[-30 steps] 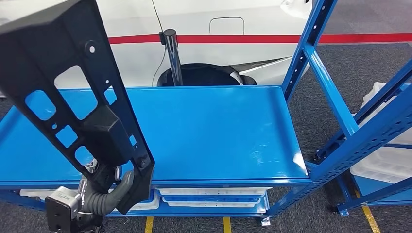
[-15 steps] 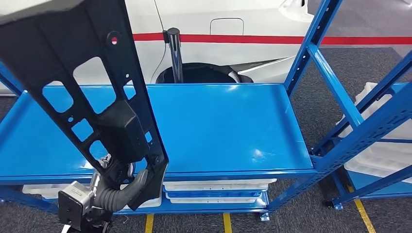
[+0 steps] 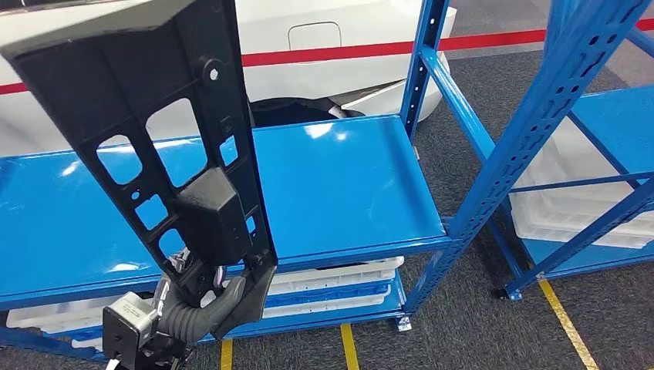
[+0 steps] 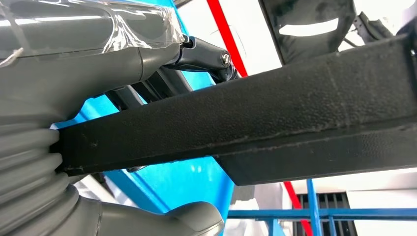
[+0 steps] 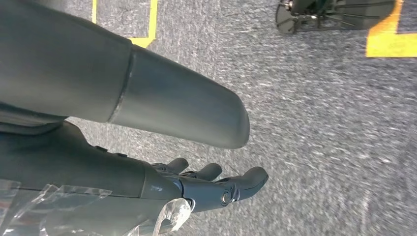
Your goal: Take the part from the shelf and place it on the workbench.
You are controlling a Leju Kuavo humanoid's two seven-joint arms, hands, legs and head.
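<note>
My left hand (image 3: 202,302) grips the lower end of a long black plastic part (image 3: 154,131) with several cut-out windows, held upright and tilted in front of the blue shelf (image 3: 339,185) in the head view. In the left wrist view the part (image 4: 275,113) runs as a thick black bar across my left hand (image 4: 74,98), thumb under it and fingers over it. My right hand (image 5: 162,162) hangs over grey carpet, fingers apart and holding nothing.
A blue upright (image 3: 532,131) of the rack stands at the right, with white trays (image 3: 571,208) beyond it and more white trays (image 3: 332,281) on the lowest level. A white car body with a red stripe (image 3: 347,38) sits behind the shelf. Yellow floor lines (image 3: 563,324) cross the carpet.
The whole view has swung to the right, so the shelf and car slide left in the picture. The black part stays in my left hand, now a little more centred.
</note>
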